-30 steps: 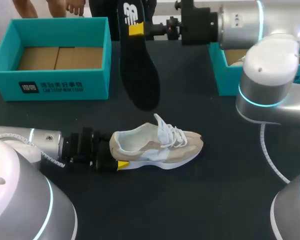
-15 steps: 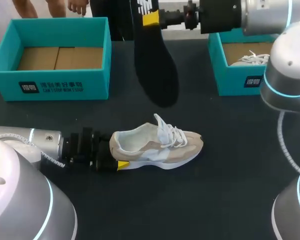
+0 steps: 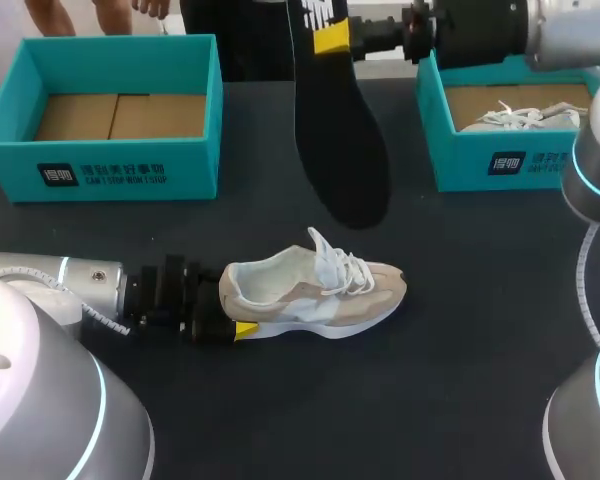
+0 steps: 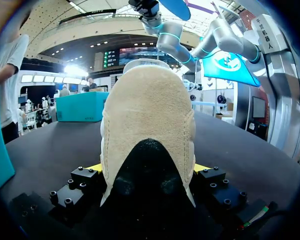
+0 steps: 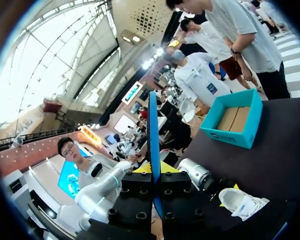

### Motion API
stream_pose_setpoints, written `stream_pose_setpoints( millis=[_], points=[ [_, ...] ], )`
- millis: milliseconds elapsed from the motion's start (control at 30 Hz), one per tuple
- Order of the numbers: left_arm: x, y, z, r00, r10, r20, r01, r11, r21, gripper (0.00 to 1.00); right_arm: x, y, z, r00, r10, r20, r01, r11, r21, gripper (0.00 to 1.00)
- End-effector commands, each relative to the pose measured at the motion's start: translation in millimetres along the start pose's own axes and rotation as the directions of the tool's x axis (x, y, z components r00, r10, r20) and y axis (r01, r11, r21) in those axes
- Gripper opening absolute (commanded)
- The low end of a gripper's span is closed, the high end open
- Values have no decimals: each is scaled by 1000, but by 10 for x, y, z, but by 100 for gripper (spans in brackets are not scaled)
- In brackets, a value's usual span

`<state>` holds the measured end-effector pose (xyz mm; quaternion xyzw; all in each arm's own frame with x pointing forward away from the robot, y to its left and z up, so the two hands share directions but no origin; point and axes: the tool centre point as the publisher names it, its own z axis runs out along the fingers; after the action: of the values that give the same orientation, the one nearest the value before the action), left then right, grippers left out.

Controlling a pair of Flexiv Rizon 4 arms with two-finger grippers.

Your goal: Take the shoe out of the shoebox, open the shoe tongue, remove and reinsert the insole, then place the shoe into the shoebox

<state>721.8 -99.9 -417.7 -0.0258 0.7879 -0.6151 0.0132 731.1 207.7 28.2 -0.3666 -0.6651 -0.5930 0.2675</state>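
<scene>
A beige and white shoe (image 3: 315, 290) lies on its sole on the dark table, toe to the right, tongue pulled up. My left gripper (image 3: 235, 312) is at table height, shut on the shoe's heel. In the left wrist view the heel (image 4: 147, 125) fills the gap, with a yellow fingertip (image 4: 94, 168) against each side. My right gripper (image 3: 330, 40) is high at the back, shut on the top end of a black insole (image 3: 342, 140) that hangs down over the table behind the shoe. The right wrist view shows the insole (image 5: 152, 130) edge-on between the fingers of my right gripper (image 5: 154, 170).
An open teal shoebox (image 3: 110, 165) with a bare cardboard floor stands at the back left. A second teal box (image 3: 480, 160) at the back right holds another pale shoe (image 3: 525, 115). My right arm's base (image 3: 590, 170) is at the right edge.
My right arm has carried the hanging insole to the right and slightly up. The shoe and my left arm have stayed in place.
</scene>
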Motion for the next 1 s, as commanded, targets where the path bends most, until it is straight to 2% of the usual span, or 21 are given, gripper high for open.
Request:
stream_pose_setpoints(
  millis=[33, 167, 233, 733, 933, 1000],
  points=[
    [16, 2, 2, 1000, 1, 3, -1, 1000, 0, 0, 57, -170, -48, 1000, 8, 5, -8, 1000, -18, 0],
    [16, 2, 2, 1000, 1, 3, -1, 1000, 0, 0, 94, -206, -46, 1000, -6, 9, 6, 1000, -1, 0],
    [16, 2, 2, 1000, 1, 3, -1, 1000, 0, 0, 105, -203, -56, 998, -13, 58, 12, 1000, 16, 0],
    [16, 2, 2, 1000, 1, 3, -1, 1000, 0, 0, 105, -203, -56, 998, -13, 58, 12, 1000, 16, 0],
    [16, 2, 2, 1000, 1, 3, -1, 1000, 0, 0, 267, -234, -296, 998, -60, 4, 60, 994, -88, 0],
    [16, 2, 2, 1000, 1, 3, -1, 1000, 0, 0, 300, -244, -340, 998, -54, 25, 55, 996, -72, 0]
  ],
)
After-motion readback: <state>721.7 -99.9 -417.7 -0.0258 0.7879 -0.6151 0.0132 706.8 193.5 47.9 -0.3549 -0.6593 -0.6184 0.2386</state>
